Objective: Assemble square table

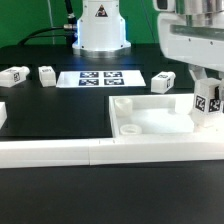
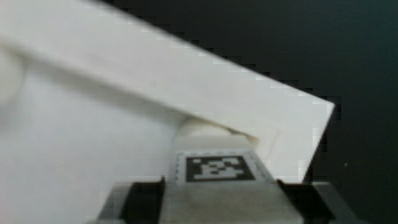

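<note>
Tagged leg [image 2: 217, 165] clamped in pincer [image 2: 217, 192], upright at tabletop [image 2: 89, 130] corner.

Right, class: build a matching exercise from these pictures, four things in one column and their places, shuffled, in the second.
Things
1. marker board
2. slab
3. held leg
4. far-left leg

Places
A. between the fingers, at the slab's corner on the exterior view's right
B. flat, directly before the robot base
C. next to the bars
D. at the exterior view's left edge

Pairs: 1-B, 2-C, 3-A, 4-D
</note>
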`<state>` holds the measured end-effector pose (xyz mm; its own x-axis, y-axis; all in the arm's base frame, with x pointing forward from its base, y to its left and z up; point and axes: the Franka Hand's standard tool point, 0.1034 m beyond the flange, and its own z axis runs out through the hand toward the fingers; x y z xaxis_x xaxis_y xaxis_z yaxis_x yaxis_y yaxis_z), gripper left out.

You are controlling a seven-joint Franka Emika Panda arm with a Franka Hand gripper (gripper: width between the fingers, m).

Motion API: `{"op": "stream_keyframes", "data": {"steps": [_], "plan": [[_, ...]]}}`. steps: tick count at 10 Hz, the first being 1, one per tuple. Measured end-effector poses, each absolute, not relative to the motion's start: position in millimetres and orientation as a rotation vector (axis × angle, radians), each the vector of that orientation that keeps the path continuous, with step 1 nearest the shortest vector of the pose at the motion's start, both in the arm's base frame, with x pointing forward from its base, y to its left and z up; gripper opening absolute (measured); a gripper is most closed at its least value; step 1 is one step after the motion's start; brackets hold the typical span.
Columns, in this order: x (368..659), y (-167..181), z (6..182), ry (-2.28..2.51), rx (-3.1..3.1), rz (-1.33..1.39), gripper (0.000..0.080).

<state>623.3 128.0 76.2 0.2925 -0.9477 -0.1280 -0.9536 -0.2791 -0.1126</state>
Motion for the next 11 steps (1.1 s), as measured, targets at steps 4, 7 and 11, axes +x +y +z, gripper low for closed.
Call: {"op": "stream_keyframes", "data": {"steps": [4, 7, 11], "plan": [[622.7, 130.6, 75.9, 1.915, -2.245, 0.041, 0.0390], [626.6, 123.3, 81.7, 1.280, -2.676, -0.055, 0.0629], [626.7, 122.1, 81.7, 0.805, -2.868, -0.096, 0.0649]]}}
